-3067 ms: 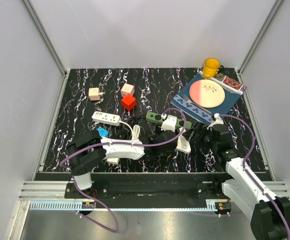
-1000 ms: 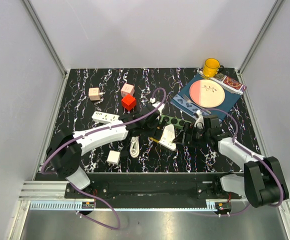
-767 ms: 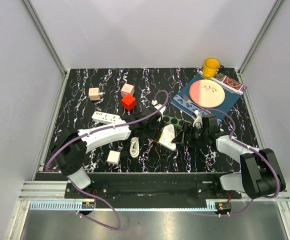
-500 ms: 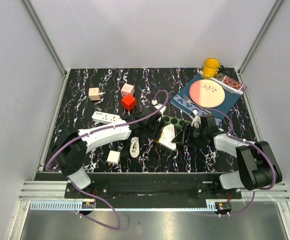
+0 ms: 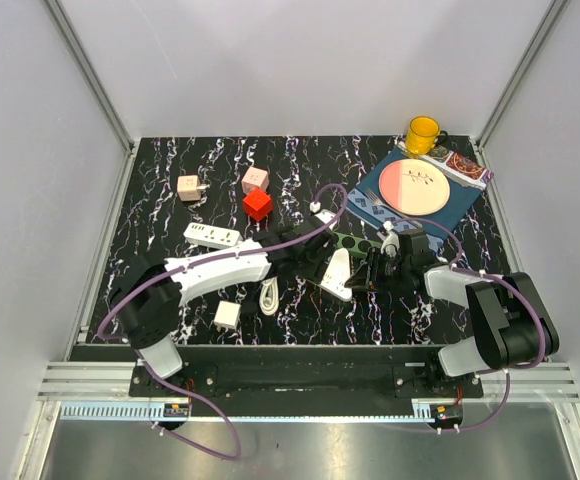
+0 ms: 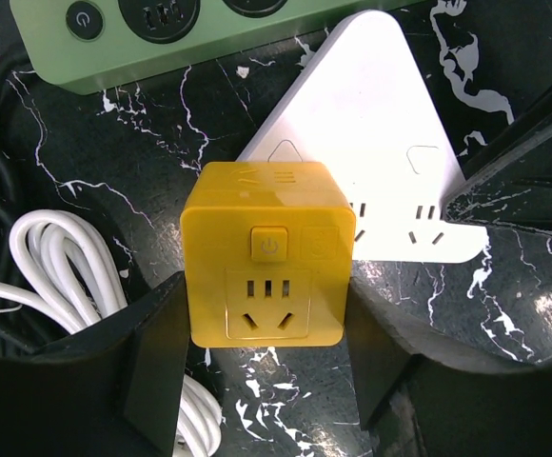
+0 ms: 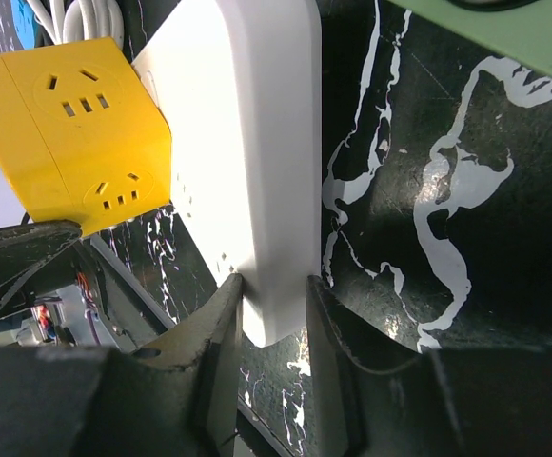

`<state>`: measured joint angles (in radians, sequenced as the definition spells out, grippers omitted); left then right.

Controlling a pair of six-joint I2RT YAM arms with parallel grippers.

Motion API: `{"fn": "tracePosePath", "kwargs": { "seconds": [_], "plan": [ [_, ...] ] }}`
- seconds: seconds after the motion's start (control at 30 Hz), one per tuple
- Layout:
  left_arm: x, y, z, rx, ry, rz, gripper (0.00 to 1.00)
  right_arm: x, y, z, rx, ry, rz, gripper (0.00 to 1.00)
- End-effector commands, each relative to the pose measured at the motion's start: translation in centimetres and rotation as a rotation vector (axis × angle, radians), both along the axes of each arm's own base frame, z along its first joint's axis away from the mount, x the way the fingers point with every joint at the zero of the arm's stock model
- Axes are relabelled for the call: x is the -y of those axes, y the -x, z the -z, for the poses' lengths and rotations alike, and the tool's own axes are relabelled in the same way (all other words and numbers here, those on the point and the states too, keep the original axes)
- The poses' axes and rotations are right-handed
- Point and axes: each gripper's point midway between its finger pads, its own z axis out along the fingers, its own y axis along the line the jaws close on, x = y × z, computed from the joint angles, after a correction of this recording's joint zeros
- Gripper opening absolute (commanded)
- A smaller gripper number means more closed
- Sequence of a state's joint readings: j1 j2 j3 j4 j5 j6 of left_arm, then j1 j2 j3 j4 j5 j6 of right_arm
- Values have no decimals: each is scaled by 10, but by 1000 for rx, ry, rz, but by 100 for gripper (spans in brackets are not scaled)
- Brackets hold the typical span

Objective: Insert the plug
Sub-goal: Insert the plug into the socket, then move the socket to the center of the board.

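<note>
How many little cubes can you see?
5: beige cube at far left; pink cube and red cube mid-table; white cube at the near edge; yellow cube between the left gripper's fingers. More may be hidden.

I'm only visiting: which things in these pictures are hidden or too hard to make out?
Top view: the yellow cube socket is mostly covered by the left gripper.
Both wrist views: the cube's prongs are hidden where it meets the white socket block, so how far it is seated cannot be told.
Left wrist view: the green power strip is cut off by the top edge.
Top view: what lies in the tray beside the mug is too small to name.
</note>
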<state>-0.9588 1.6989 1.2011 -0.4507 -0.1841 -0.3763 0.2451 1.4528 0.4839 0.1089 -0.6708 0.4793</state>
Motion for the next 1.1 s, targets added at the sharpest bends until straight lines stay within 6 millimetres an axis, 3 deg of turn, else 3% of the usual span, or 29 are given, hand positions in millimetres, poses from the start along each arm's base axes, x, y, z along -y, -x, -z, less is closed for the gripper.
{"fn": "tracePosePath", "kwargs": {
  "seconds": [0.0,0.13,0.2,0.33,0.37,0.4,0.47,0.57,0.67,0.77,0.9,1.07],
  "plan": [
    [-2,37,66,-167,-124,25,14,-16,2,-3,28,-14,-44,31],
    [-3,37,66,-177,-127,20,14,-16,3,-8,41,-9,-41,31],
    [-1,31,55,-154,-103,12,21,-14,0,-13,60,-4,-30,31],
    [5,16,24,-96,-40,1,41,-10,-3,-25,93,14,-6,43],
    [8,12,16,-83,-21,-3,46,-9,-4,-28,101,19,1,53],
    [9,8,10,-71,-10,-8,56,-9,-6,-36,130,18,7,57],
    [9,-2,-7,-39,22,-24,64,-4,-8,-39,143,42,32,66],
    [8,-17,-33,22,65,-56,76,2,-14,-53,206,62,64,73],
    [3,-30,-58,84,139,-92,89,7,-8,-49,182,91,72,73],
    [-10,-36,-80,141,194,-130,97,7,-4,-47,171,92,63,74],
    [-42,-36,-98,202,229,-200,99,8,0,-48,178,88,54,75],
    [-109,-26,-94,232,240,-341,99,7,0,-49,180,90,46,78]
  ]
}}
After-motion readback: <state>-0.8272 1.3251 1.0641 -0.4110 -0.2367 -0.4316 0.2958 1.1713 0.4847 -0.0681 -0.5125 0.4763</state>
